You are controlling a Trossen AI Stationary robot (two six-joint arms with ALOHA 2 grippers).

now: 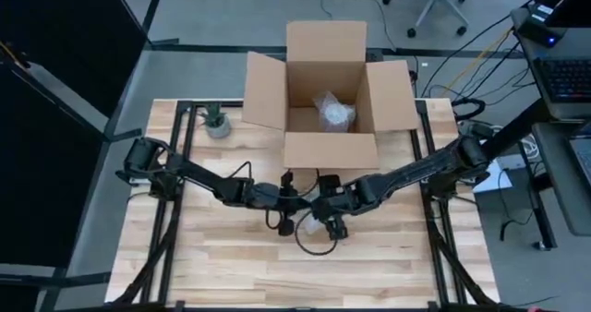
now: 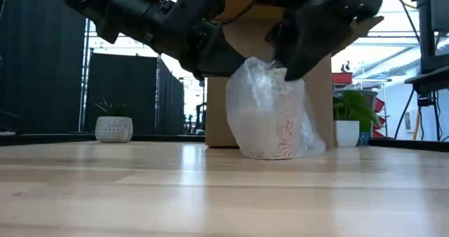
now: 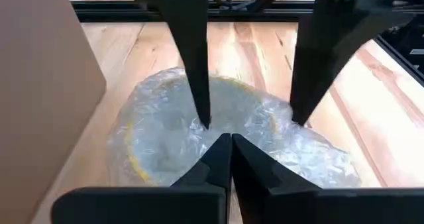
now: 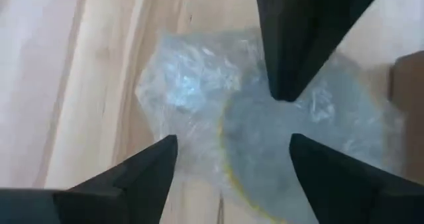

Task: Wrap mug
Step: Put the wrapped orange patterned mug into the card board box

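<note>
The wrapped mug [image 2: 270, 114] stands upright on the table [image 1: 222, 266], slightly toward six o'clock from its centre, already swathed in bubble wrap [image 3: 218, 131] with a yellowish rim showing through the film. Both grippers crowd over it. The left gripper [image 3: 230, 141], coming in from nine o'clock, has its fingers pinched together right at the wrap's top, though whether film is actually caught between them I cannot tell. The right gripper [image 4: 232, 148], arriving from three o'clock, hangs spread wide over the bundle, gripping nothing. To finish the fold well, I judge the left should keep the gathered film taut while the right tucks loose wrap down toward the base, pressing gently so the mug does not tip. Farther off at twelve o'clock, the open cardboard box [image 1: 328, 95] holds another wrapped bundle [image 1: 334, 112], and a small potted plant [image 1: 215, 120] sits at ten o'clock.
</note>
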